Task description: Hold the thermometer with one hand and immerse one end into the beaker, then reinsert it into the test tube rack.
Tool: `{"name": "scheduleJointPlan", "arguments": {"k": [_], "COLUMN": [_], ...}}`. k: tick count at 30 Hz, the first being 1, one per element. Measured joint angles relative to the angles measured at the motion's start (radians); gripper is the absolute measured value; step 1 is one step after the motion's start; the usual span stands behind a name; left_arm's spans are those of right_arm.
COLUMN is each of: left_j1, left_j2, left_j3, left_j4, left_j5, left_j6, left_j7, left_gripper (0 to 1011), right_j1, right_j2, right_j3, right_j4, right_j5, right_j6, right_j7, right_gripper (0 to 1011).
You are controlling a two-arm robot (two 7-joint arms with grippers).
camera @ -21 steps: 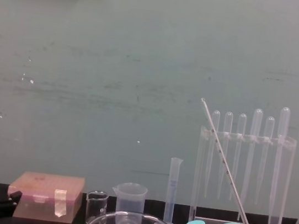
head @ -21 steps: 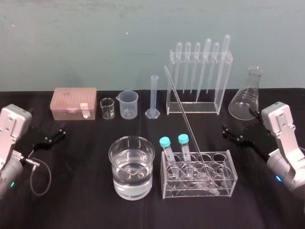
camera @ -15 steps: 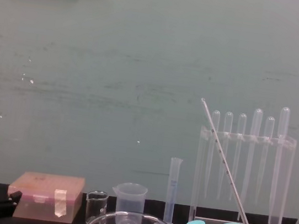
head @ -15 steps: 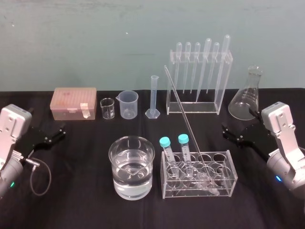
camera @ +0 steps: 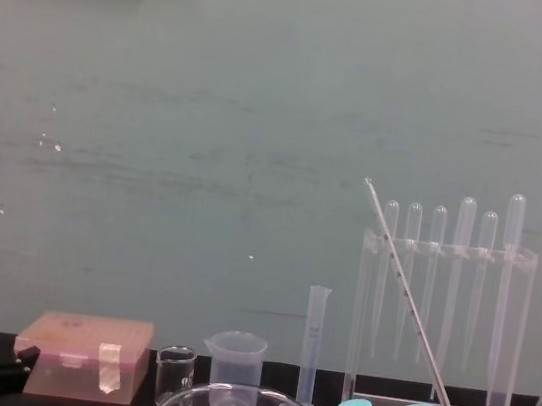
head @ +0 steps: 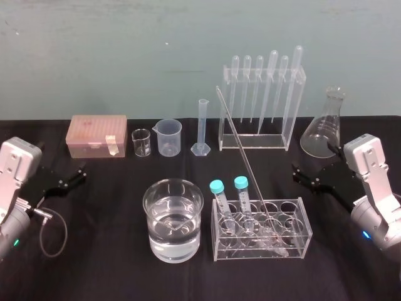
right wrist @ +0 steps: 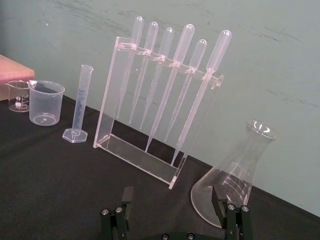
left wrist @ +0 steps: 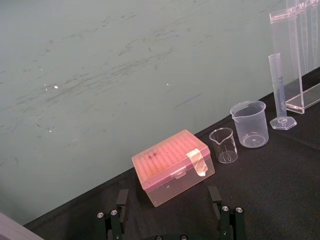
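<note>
Your left gripper (head: pixel 74 174) and right gripper (head: pixel 301 174) rest at the table's (head: pixel 100 251) sides, fingers spread, holding nothing.
Between them the thermometer (head: pixel 241 150) leans in the low test tube rack (head: pixel 304 233), top tilted toward the wall; the beaker (head: pixel 173 241) stands just left of it.

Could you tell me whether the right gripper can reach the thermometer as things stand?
Probably yes: the right gripper, open, faces the leaning thermometer across bare table, with nothing standing between them.

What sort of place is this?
Likely a lab bench setup: a wide clear glass beaker of clear liquid, a clear glass conical flask and a slim plastic graduated cylinder on a black-covered table.
</note>
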Motion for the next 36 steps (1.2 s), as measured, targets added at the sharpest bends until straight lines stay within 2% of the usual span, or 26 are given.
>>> {"name": "scheduleJointPlan", "arguments": {"k": [36], "left_j1": [0.000], "left_j2": [0.000], "left_j3": [0.000], "left_j4": [0.000], "left_j5": [0.000], "left_j6": [0.000], "left_j7": [0.000], "left_gripper": [1008], "right_j1": [0.000], "right_j2": [0.000], "right_j3": [0.000], "right_j4": [0.000], "right_j5": [0.000], "right_j6": [0.000], "right_j7": [0.000], "right_gripper": [1003]}}
